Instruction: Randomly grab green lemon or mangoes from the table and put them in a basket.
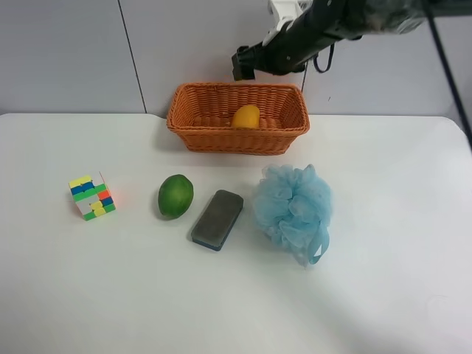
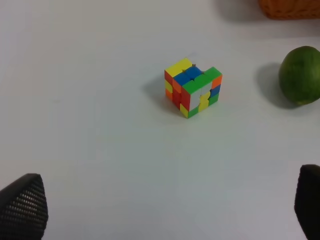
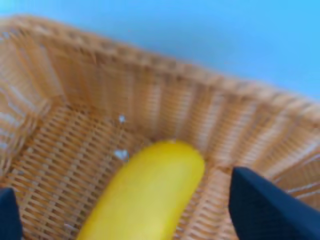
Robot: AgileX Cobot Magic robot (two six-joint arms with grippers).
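The mango lies inside the wicker basket at the back of the table. My right gripper hangs just above and behind the basket's rim. In the right wrist view the right gripper is open and empty, its dark fingertips on either side of the mango lying on the basket floor. The green lemon rests on the table in front of the basket, to the left. My left gripper is open and empty above the table, with the green lemon off to one side.
A scrambled colour cube stands left of the lemon and shows in the left wrist view. A dark grey flat case lies right of the lemon. A blue mesh bath sponge sits further right. The basket's corner shows in the left wrist view.
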